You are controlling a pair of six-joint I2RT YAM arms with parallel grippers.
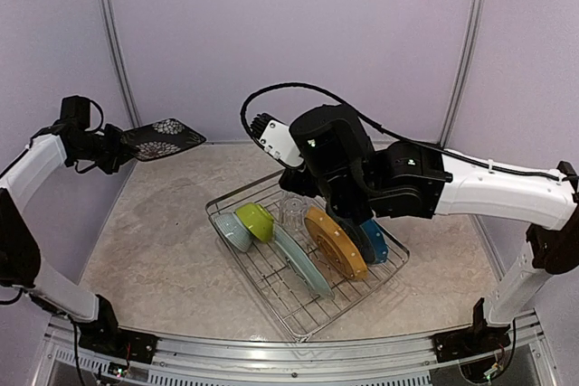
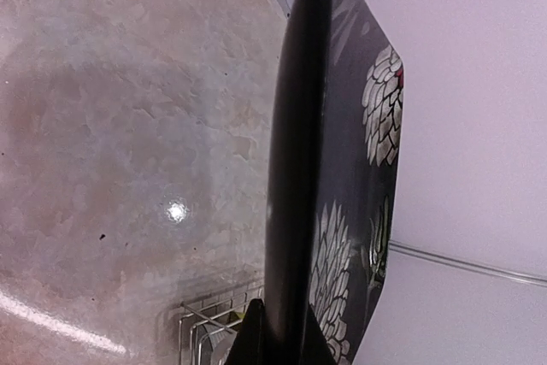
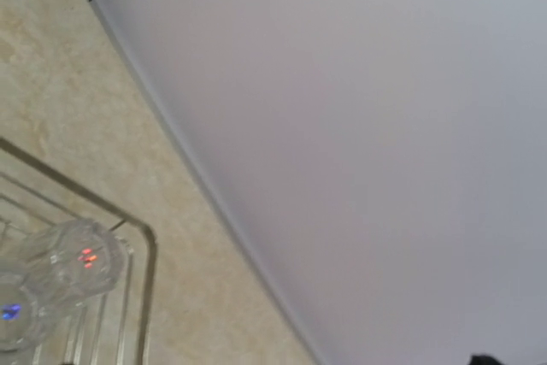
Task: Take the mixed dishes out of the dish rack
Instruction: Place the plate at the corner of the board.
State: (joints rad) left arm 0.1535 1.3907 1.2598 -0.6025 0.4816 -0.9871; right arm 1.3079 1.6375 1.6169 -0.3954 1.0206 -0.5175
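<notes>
Dish rack (image 1: 271,291): silver wire basket, set at an angle in the middle of the table.
Bowls: a pale-blue bowl (image 1: 232,231) and a lime bowl (image 1: 256,221) stand on edge, touching, at the rack's left end.
Round plates: a pale teal plate (image 1: 303,262), an orange plate (image 1: 335,242) and a blue plate (image 1: 374,243) stand upright among the tines, in that order from left to right.
Glasses: a clear glass (image 1: 292,208) stands in the rack's far corner; the right wrist view shows two there, side by side.
Black plate (image 1: 167,139): square, with a white flower pattern, out of the rack, held in the air over the table's far left corner, well apart from the rack.
Left gripper (image 1: 127,145): fingers clamped on the black plate's edge.
Right gripper (image 1: 355,214): lowered over the rack's right end by the blue plate; its fingers are wide open.
Table (image 1: 163,241): mottled beige top.
Walls (image 1: 289,33): plain lilac panels.
</notes>
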